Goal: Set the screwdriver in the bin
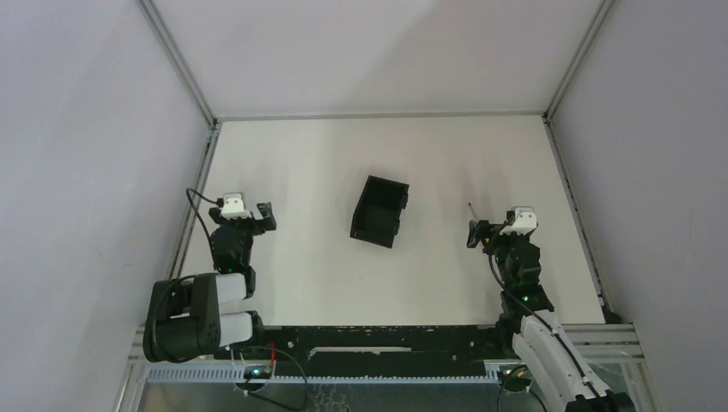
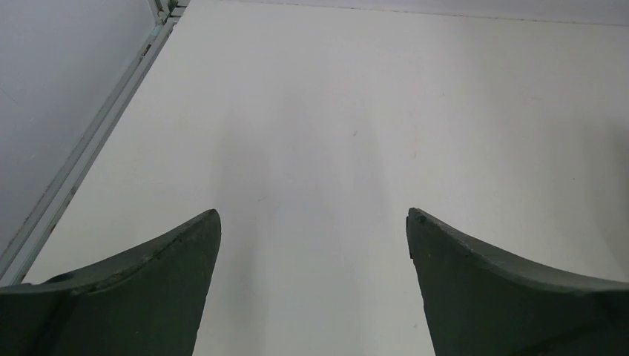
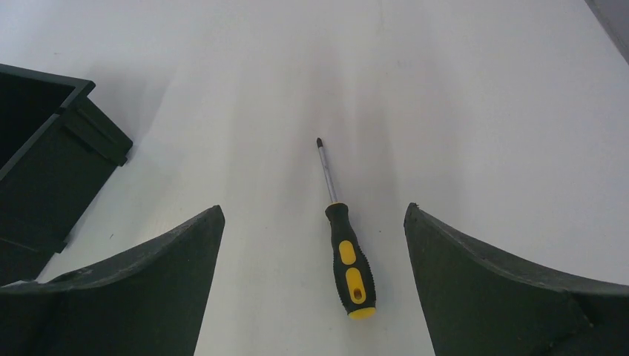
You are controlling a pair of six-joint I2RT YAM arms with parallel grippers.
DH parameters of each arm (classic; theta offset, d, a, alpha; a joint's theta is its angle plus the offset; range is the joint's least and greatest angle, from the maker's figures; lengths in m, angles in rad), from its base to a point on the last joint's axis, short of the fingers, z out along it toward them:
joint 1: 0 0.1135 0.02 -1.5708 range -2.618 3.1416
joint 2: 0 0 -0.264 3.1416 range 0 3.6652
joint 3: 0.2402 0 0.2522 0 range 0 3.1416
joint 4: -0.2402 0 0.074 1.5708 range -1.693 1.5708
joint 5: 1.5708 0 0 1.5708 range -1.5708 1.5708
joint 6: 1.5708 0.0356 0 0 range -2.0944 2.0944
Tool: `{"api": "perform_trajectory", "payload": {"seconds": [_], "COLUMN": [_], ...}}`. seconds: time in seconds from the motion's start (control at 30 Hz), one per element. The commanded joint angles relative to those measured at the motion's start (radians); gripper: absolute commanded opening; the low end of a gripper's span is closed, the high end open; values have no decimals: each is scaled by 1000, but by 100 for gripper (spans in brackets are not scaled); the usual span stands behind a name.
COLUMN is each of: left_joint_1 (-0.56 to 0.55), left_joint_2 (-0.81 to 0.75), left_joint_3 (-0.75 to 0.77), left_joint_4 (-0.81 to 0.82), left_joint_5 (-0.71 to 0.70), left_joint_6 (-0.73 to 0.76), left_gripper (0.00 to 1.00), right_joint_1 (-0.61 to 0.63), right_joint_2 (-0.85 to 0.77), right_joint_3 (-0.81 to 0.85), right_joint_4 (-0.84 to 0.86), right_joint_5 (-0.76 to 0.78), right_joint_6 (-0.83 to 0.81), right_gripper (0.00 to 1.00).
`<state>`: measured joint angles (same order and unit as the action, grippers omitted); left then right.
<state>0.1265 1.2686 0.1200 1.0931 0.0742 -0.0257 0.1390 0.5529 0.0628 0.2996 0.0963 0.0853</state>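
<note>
- We see the screwdriver lying flat on the white surface, with its handle nearest the wrist camera and its tip pointing away.
- It is not in the bin, so we judge that nothing of the task is done: grasp, carry and release are all left.
- The right tool hangs over it, spread wide and holding nothing. The handle lies between the fingers, slightly right of the middle, touching neither.
- The bin stands open-topped to the left of the screwdriver, well apart from it.
- The left tool, beyond the bin, is also wide open and holds nothing.
</note>
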Motion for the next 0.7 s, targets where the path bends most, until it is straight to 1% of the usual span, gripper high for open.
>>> {"api": "perform_trajectory", "payload": {"seconds": [0.0,0.2,0.33,0.4,0.43,0.47,0.53,0.6,0.67], "left_joint_1": [-5,-5,-5,-5,-6,-6,-6,-5,-5], "left_joint_2": [-9,-10,-10,-10,-10,-10,-10,-9,-9], "left_joint_3": [41,42,42,41,42,42,42,42,41], "left_joint_4": [28,28,28,28,28,28,28,28,28], "left_joint_5": [-5,-5,-5,-5,-5,-5,-5,-6,-6], "left_joint_6": [18,18,18,18,18,18,19,18,18], "left_gripper": [100,100,100,100,100,100,100,100,100], "right_joint_1": [-2,-3,-2,-2,-2,-3,-14,-33,-55], "right_joint_2": [2,12,27,64,114,144,253,389,487], "right_joint_3": [9,14,88,219,286,365,520,647,740], "right_joint_4": [49,55,-2,-102,-196,-254,-493,-650,-762], "right_joint_5": [3,12,16,31,48,69,88,84,53], "right_joint_6": [14,0,13,20,20,21,19,26,28], "right_gripper": [100,100,100,100,100,100,100,100,100]}}
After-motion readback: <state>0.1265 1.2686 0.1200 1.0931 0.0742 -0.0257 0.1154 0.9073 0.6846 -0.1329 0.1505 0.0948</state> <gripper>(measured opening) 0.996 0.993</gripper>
